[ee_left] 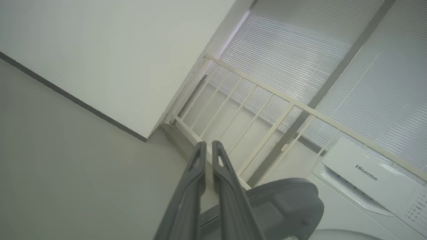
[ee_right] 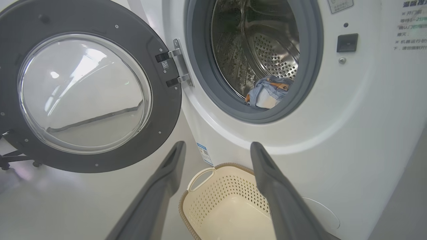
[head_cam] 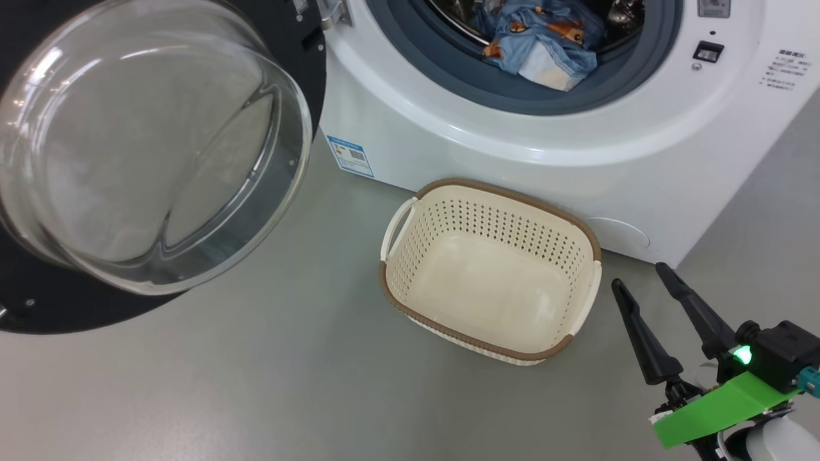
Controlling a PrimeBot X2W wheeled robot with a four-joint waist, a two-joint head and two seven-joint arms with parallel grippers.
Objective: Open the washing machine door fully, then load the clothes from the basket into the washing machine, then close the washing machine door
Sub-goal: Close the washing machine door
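Since the basket [head_cam: 493,282] sat empty, closing the door [head_cam: 147,147] looked next. Left gripper [ee_left: 208,145] was clenched empty, right gripper [head_cam: 639,274] released.

Head down, right wrist forward share basket [head_cam: 487,221] [ee_right: 230,190]; left wrist faces blinds [ee_left: 300,56].

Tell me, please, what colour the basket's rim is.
Brown rim on a cream basket; head view shows it best.
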